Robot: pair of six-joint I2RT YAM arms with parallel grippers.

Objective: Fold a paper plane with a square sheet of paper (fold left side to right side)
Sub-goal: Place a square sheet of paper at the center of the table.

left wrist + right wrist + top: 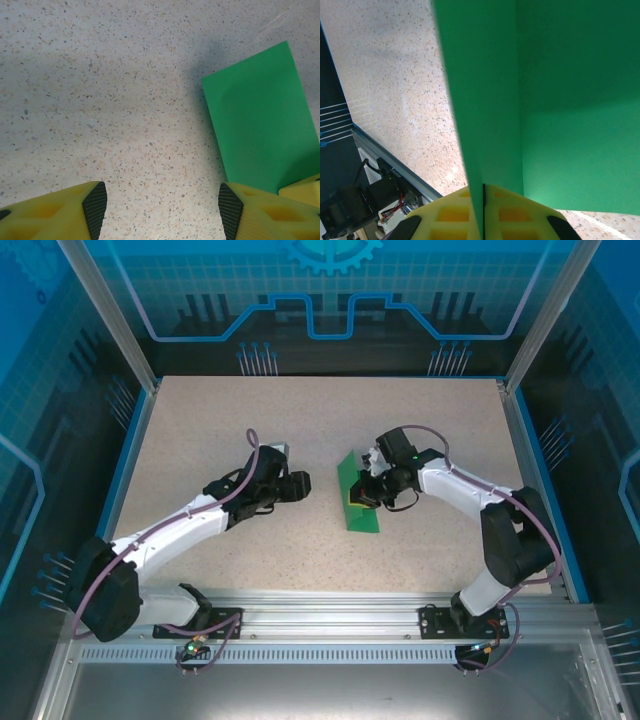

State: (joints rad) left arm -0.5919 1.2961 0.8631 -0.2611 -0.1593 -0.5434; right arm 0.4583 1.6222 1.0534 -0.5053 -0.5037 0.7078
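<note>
Above the table (pixel 200 440), right arm (pixel 455 485) bends, jaws pinching green paper (pixel 360 508).

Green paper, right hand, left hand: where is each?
green paper (pixel 260 125), left wrist view, flat middle
right hand (pixel 483 194), right wrist view, between closed fingertips
left hand (pixel 162 207), left wrist view, between open fingertips

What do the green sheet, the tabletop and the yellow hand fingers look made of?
Green sheet: thin matte paper; it bends upright where the right hand pinches it.
Tabletop: beige with dark speckles, faint glare; stone-look laminate or composite, can't tell which.
Fingers of the left hand: yellow plastic with moulded pockets; black ribbed pads, probably rubber.
</note>
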